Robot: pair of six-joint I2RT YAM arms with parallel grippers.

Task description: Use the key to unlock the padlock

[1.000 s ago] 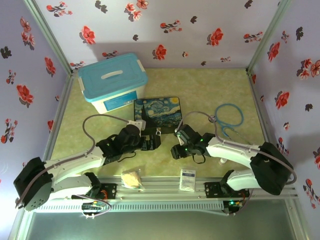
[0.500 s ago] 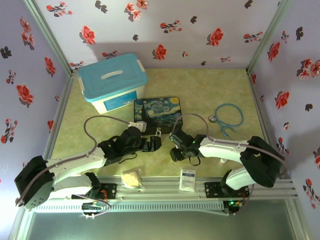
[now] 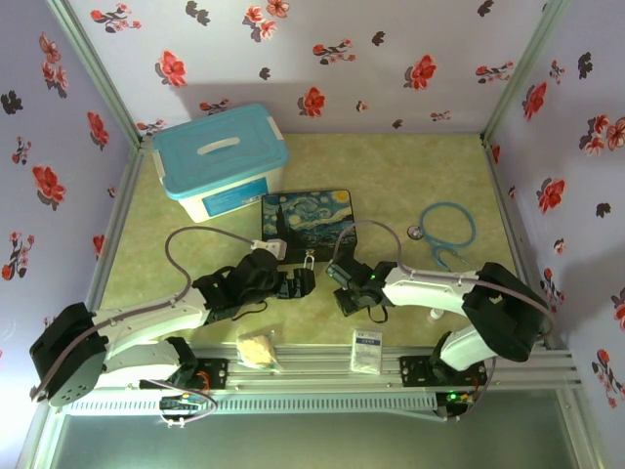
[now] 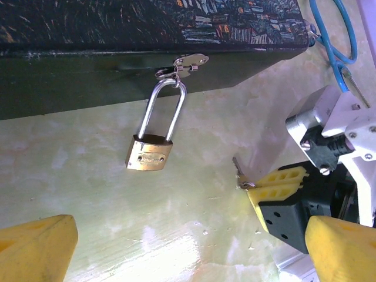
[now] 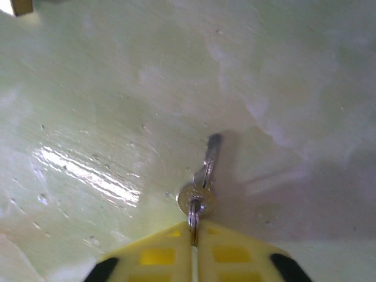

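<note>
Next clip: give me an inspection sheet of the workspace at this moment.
Surface: pale green table, glossy.
Job's things: padlock hangs from the hasp of the painted tin, looks shut; key apart from it, not inserted.
Clutter: blue-lidded box, blue cord, white packet, beige wad.
Claws: left claw wide open, empty; right claw shut on the key's ring end.
Cables: grey cables arc up behind both claws.
Surroundings: floral walls on three sides.

One padlock [image 4: 150, 155], one key [image 5: 205, 170], one painted tin [image 3: 308, 223]. Around the tin: one blue-lidded box [image 3: 220, 156], one blue cord loop [image 3: 449, 227], one white packet [image 3: 366, 350], one beige lump [image 3: 257, 349]. Two tools: left tool [image 3: 301, 280], right tool [image 3: 339, 279].
</note>
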